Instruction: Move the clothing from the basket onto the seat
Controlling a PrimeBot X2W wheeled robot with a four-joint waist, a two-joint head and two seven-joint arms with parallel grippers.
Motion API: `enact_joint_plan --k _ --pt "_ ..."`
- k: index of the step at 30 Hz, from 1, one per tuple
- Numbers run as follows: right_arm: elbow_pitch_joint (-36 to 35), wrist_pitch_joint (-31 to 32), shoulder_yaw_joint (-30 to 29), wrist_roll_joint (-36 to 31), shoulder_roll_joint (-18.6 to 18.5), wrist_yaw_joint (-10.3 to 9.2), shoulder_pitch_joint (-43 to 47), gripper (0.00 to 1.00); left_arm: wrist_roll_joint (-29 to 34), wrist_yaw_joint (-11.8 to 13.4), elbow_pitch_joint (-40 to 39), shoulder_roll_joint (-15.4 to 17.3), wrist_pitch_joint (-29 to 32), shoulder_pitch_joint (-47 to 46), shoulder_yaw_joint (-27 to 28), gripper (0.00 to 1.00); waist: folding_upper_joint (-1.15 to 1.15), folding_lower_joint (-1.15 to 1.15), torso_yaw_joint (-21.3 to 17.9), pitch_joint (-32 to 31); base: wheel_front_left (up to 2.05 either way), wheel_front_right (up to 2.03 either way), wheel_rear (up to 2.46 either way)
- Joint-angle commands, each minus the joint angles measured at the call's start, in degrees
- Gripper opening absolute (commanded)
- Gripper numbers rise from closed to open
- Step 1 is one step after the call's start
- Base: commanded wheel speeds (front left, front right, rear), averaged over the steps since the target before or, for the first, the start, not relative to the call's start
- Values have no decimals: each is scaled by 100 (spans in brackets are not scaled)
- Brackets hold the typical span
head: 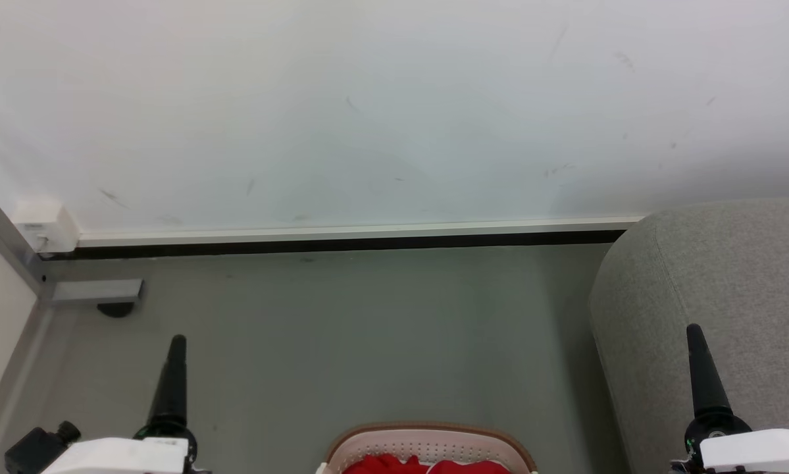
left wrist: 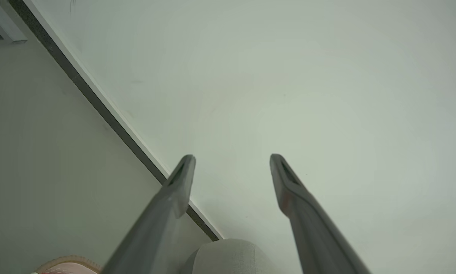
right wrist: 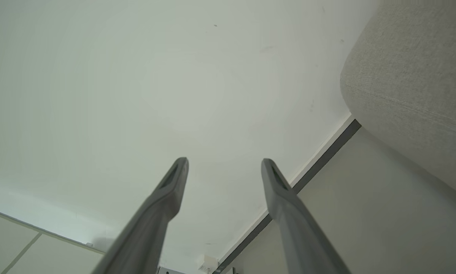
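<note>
left gripper (left wrist: 232, 158): fingers spread wide with nothing between them, pointing at the white wall (left wrist: 326, 95).
right gripper (right wrist: 224, 160): jaws equally wide apart and empty, near the rounded end of the seat (right wrist: 414, 76).
clothing (head: 427, 466): red fabric lying inside the basket (head: 427, 436).
basket: on the grey floor (head: 368, 329) between the two arms, apart from the seat.
seat: light grey, on the robot's right, by the wall.
</note>
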Motion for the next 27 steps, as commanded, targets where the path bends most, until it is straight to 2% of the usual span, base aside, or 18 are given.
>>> enact_joint_plan --k 1,14,20,27 --pt "-82 -45 -5 -261 -16 -3 -149 100 241 -44 -126 49 -62 -31 20 100 0 0 -6 0 0 0 0" --pt "210 -186 94 -2287 72 -4 -239 100 2073 -42 -303 72 -317 44 -98 100 0 0 -81 -6 0 0 0" --pt "362 -216 11 -3072 130 -5 -319 100 2684 -1 -319 101 -428 79 -211 100 0 0 -111 -17 0 0 0" --pt "489 -81 -71 -3694 176 -6 -340 100 3217 47 -327 144 -545 105 -298 100 0 0 -142 -18 0 0 0"
